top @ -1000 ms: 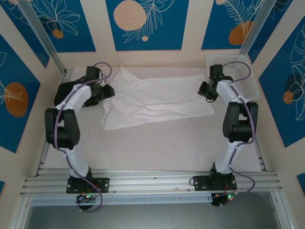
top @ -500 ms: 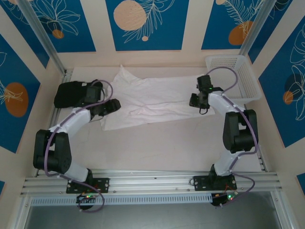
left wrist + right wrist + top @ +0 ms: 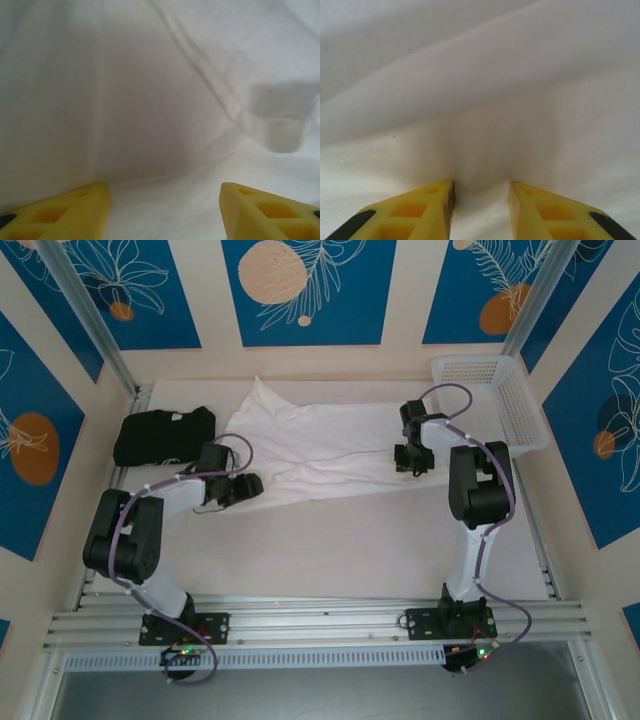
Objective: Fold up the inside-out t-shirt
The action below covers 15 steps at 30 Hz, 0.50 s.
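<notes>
The inside-out t-shirt (image 3: pixel 320 445) lies spread and wrinkled across the back middle of the table, white and thin. My left gripper (image 3: pixel 250 487) rests low at its near-left corner. In the left wrist view that gripper (image 3: pixel 164 202) stands open, yellow fingers wide apart over flat white cloth (image 3: pixel 150 100). My right gripper (image 3: pixel 410 462) is at the shirt's right end. Its jaws (image 3: pixel 481 192) are part open over a raised fold of the shirt (image 3: pixel 480 100), which bunches up between the fingers.
A black folded garment (image 3: pixel 160 435) lies at the back left, just behind the left arm. A white plastic basket (image 3: pixel 500 395) stands at the back right corner. Bare tabletop (image 3: pixel 340 540) stretches in front of the shirt.
Both arms swung inward and toward the front. The left jaws opened wider at the shirt's near-left corner. The right gripper came down over the shirt's right end. The black garment is now uncovered.
</notes>
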### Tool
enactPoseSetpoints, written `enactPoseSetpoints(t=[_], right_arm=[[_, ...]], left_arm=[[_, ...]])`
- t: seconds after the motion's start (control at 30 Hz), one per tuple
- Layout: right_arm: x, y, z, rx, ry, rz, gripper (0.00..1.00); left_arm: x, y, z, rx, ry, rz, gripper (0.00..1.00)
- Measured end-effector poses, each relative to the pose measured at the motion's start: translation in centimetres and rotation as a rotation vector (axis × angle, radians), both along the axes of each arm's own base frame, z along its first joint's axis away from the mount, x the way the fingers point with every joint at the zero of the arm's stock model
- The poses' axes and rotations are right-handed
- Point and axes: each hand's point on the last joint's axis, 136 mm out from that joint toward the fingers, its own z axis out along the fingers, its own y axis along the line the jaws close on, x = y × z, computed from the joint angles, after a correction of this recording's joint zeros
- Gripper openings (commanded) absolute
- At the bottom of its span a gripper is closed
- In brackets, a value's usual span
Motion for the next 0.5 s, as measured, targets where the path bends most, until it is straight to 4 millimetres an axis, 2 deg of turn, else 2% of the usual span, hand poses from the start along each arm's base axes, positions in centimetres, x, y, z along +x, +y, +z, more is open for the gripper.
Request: enactPoseSetpoints(t=[0.2, 0.3, 0.37, 0.43, 0.47, 0.5], right_arm=[[-6.1, -0.8, -0.1, -0.03, 0.112, -0.017, 0.29], [-10.1, -1.3, 0.3, -0.033, 0.15, -0.049, 0.29], [-12.1, -1.5, 1.0, -0.032, 0.152, -0.055, 0.31], [-12.3, -0.9, 2.4, -0.019, 0.083, -0.036, 0.36], [-11.8, 0.2, 3.5, 0.004, 0.011, 0.005, 0.39], [-10.9, 2.1, 4.9, 0.046, -0.074, 0.069, 0.43]], left_arm=[[-2.0, 0.0, 0.1, -0.005, -0.015, -0.015, 0.61], [-3.8, 0.1, 0.1, -0.002, -0.012, -0.027, 0.61], [-5.0, 0.3, 0.3, -0.001, -0.006, -0.03, 0.61], [-5.6, 0.5, 1.0, -0.004, -0.016, -0.026, 0.62], [-5.5, 0.5, 1.5, -0.005, -0.031, -0.024, 0.63], [-5.3, 0.5, 2.3, -0.009, -0.059, -0.021, 0.63]])
